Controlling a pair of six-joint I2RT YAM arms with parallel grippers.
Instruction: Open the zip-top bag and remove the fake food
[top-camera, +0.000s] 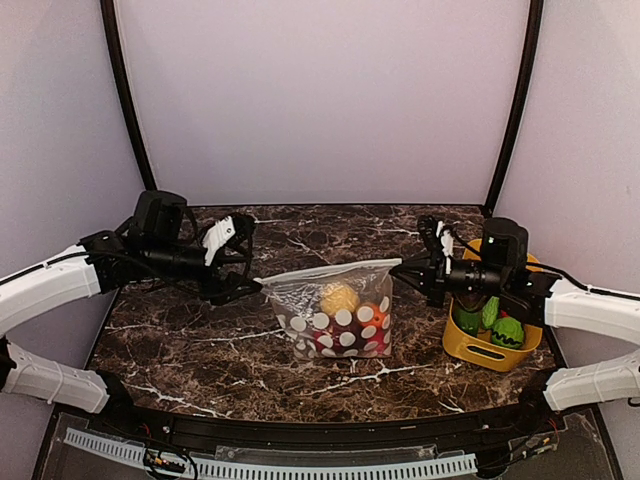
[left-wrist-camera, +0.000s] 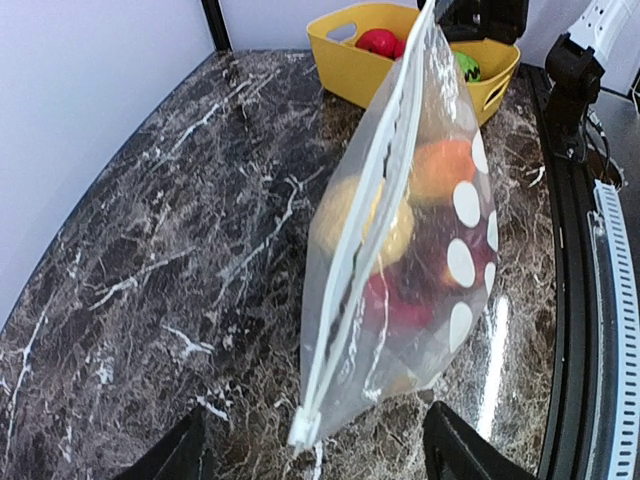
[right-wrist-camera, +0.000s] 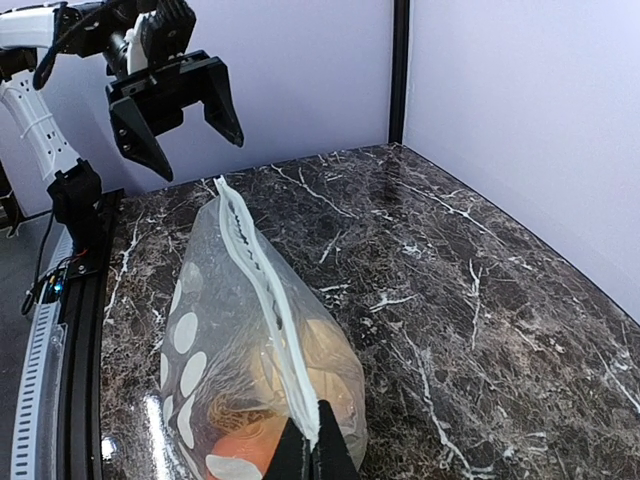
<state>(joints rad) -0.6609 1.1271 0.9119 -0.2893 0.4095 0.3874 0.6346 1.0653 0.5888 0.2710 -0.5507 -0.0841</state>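
Clear, polka-dotted soft plastic zip-top bag (top-camera: 335, 310) of round toy fruits (top-camera: 341, 298) sags on the marble bench (top-camera: 180, 340). Limp, slick, bottom-heavy imo. One zip-strip end is pinched in the right hand (top-camera: 402, 268); the left hand (right-wrist-camera: 198, 150) gapes open by the other end, so grab there.

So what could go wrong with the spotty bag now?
1. Only the right gripper pinches the zip-top bag, at one corner. The left gripper is open and not touching it, so the bag may flop over or slip free.
2. The zip strip looks shut, so a tug might drag the whole bag, fake food inside, instead of opening it.
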